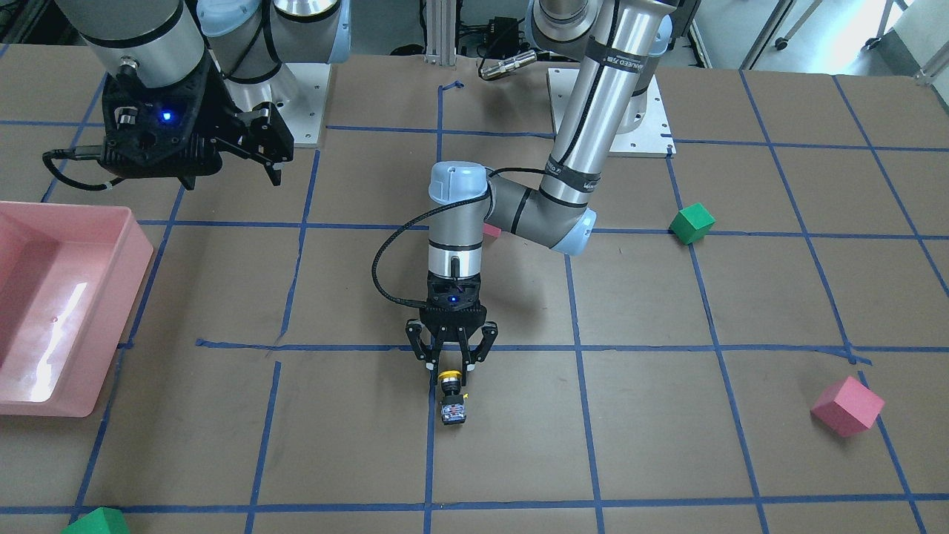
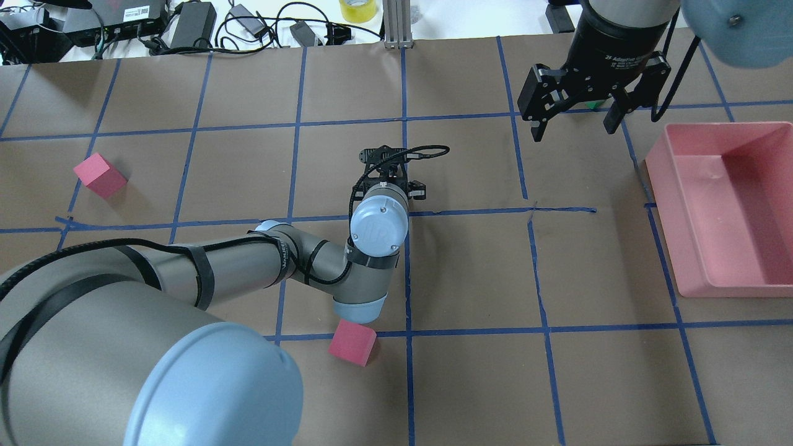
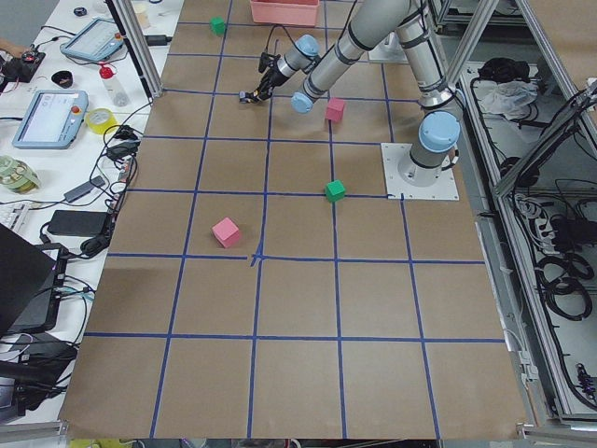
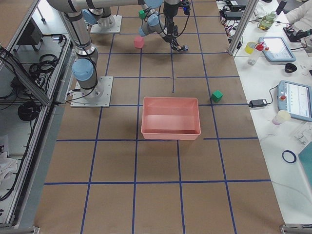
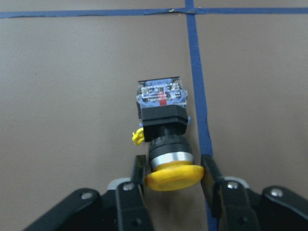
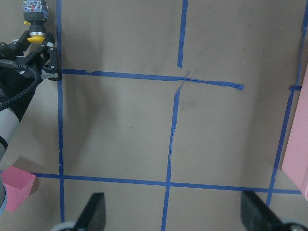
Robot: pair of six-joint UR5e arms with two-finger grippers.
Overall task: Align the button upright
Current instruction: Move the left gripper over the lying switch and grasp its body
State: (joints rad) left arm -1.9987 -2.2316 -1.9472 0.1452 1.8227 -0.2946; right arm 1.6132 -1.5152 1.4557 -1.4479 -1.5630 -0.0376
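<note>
A: where's the button [image 5: 162, 120] right now?
B: lying on its side on the surface [image 1: 667, 445], about the middle, just beside a blue tape line [image 5: 198, 72]. not upright
A: which way is it pointing?
B: yellow cap [image 5: 174, 176] towards the robot base, blocky body [image 5: 161, 96] away from it, axis roughly along the tape
A: left hand [image 1: 451, 371]?
B: down at the button, pointing at the surface. fingers [image 5: 138, 173] sit one each side of the cap, narrowed to about cap width. wrist cam shows the pads right at the cap's edges, but I can't tell if they're actually pressing on it. one finger is over the tape line
A: button off the surface at all?
B: from the front it looks to rest flat on it
A: right hand [image 2: 573, 127]?
B: hanging above the surface, well apart from the button, near the pink bin [image 2: 666, 210]. spread wide, empty
A: what else is out there?
B: one pink cube [image 2: 352, 342] by the left arm's elbow, nearer the base. another pink cube [image 2: 100, 175] and a green cube [image 1: 692, 222] well off to the robot's left. second green cube [image 1: 96, 521] at the far edge on the bin side
</note>
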